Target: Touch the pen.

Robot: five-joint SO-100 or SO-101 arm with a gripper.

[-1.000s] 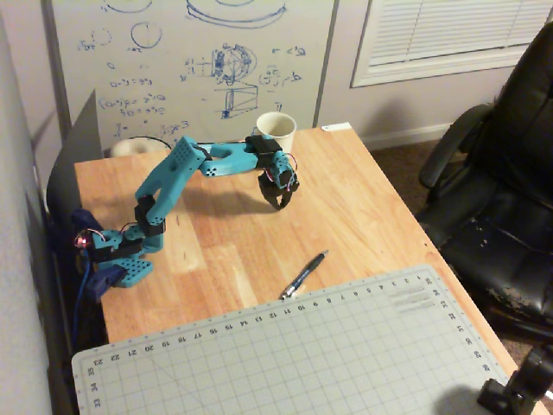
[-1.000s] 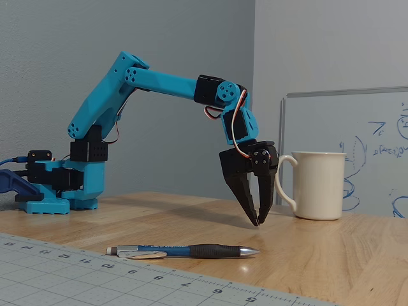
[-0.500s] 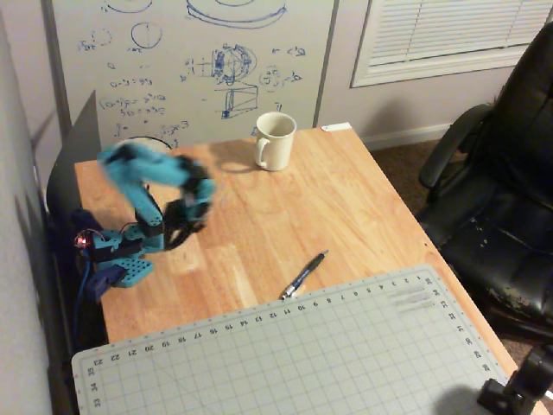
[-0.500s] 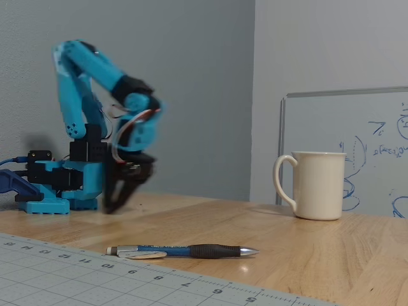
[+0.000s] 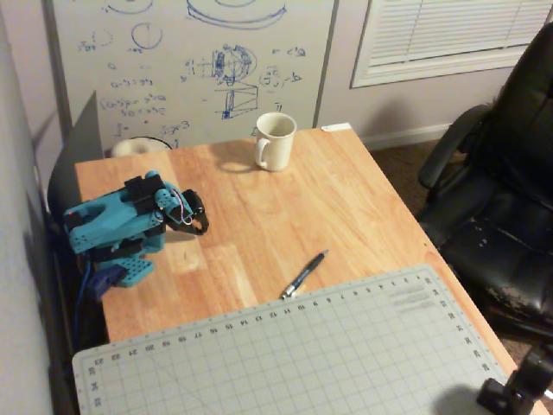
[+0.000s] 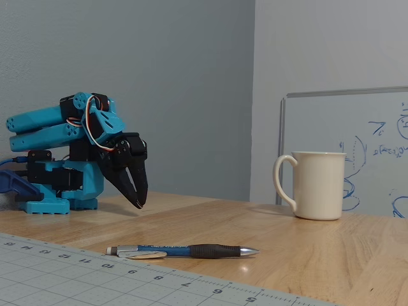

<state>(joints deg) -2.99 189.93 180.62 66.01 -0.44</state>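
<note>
We see a wooden table [image 5: 259, 216] with a warm, smooth plank surface, and on its near part a grey cutting mat [image 5: 285, 354] printed with a fine grid and ruler numbers. The arm [image 6: 60, 156] is made of bright blue plastic parts, folded low, and its black claw [image 6: 137, 203] points down, the tips just above the wood. The two fingers lie together and nothing is between them, so we read the claw as clenched and empty.

The pen [image 6: 185, 251] is slim, dark blue with a black grip and a silvery pointed tip. It lies flat on the wood just beside the mat edge. In the overhead view the pen [image 5: 304, 275] is well apart from the claw [image 5: 197, 226], to the right and lower.

A white glazed mug [image 5: 275, 140] stands upright near the far edge; in the overhead view we see nothing in it.
</note>
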